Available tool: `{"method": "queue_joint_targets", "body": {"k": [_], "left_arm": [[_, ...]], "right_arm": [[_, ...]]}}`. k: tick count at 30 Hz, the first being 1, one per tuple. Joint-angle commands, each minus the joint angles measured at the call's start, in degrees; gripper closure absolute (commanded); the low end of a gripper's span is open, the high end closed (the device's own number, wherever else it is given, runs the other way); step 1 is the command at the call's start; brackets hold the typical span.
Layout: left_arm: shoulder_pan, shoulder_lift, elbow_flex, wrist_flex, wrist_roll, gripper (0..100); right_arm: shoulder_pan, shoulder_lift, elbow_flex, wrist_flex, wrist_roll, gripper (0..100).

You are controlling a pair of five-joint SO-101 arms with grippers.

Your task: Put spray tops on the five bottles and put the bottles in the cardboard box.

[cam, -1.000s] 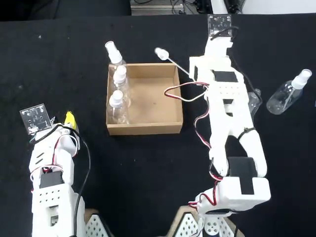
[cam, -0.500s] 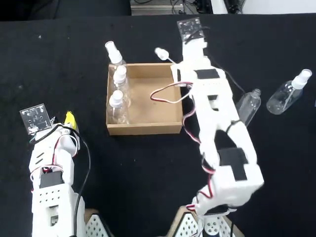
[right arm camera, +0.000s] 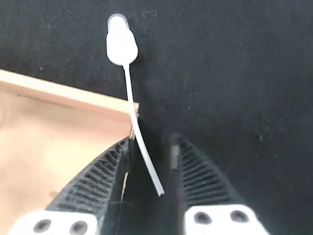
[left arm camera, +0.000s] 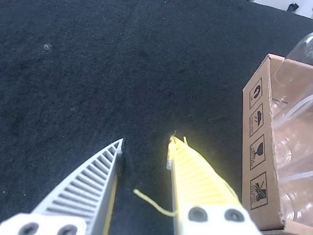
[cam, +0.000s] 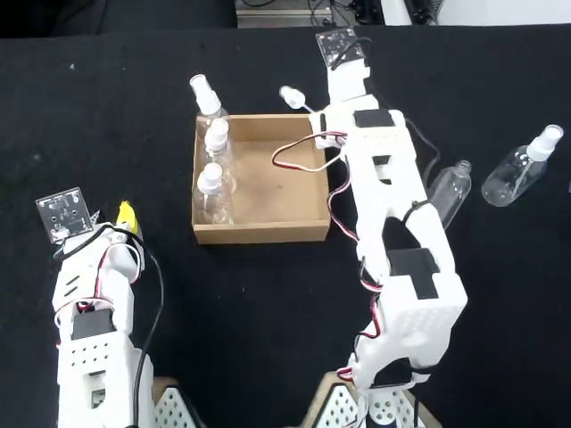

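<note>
A loose white spray top (cam: 292, 95) lies behind the cardboard box (cam: 268, 234), and its thin tube runs toward my right arm (cam: 385, 169). In the right wrist view the spray top's head (right arm camera: 121, 45) lies beyond the box corner (right arm camera: 128, 108). Its tube passes between the fingers of my open right gripper (right arm camera: 149, 149). Two capped bottles (cam: 214, 165) lie in the box and a third (cam: 206, 96) is at its far left corner. An uncapped bottle (cam: 448, 192) and a capped one (cam: 522, 169) lie to the right. My left gripper (left arm camera: 145, 144) is open over bare cloth.
Black cloth (cam: 107, 107) covers the table. The left arm (cam: 94, 303) sits at the near left, its yellow finger (cam: 128, 216) pointing toward the far side, left of the box. The box wall (left arm camera: 258, 147) shows beside the left gripper. Cables and equipment (cam: 357, 11) lie past the far edge.
My right arm has swung left from over the uncapped bottle toward the box's far right corner. This uncovered that bottle and brought the gripper over the spray top's tube. The left arm kept still.
</note>
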Motion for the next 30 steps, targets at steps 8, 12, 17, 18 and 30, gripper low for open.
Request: {"method": "queue_joint_targets", "body": {"k": [8,12,17,18,30], "left_arm": [[-0.66,-0.97,-0.75,-1.49,-0.53,87],[-0.66,-0.97,-0.75,-1.49,-0.53,87],[-0.66,-0.97,-0.84,-1.49,-0.53,87],[-0.66,-0.97,-0.84,-1.49,-0.53,87],[-0.75,-0.97,-0.75,-1.49,-0.53,87]], "right_arm": [[7.12,-1.01,-3.38,-1.85,0.09,98.9],[7.74,-1.8,-3.91,2.29,0.09,98.9],[4.75,-0.57,-3.47,2.55,0.09,92.4],[4.66,0.4,-3.38,2.64,0.0,91.4],[7.03,5.58,-2.24,-8.53,-5.98,94.6]]}}
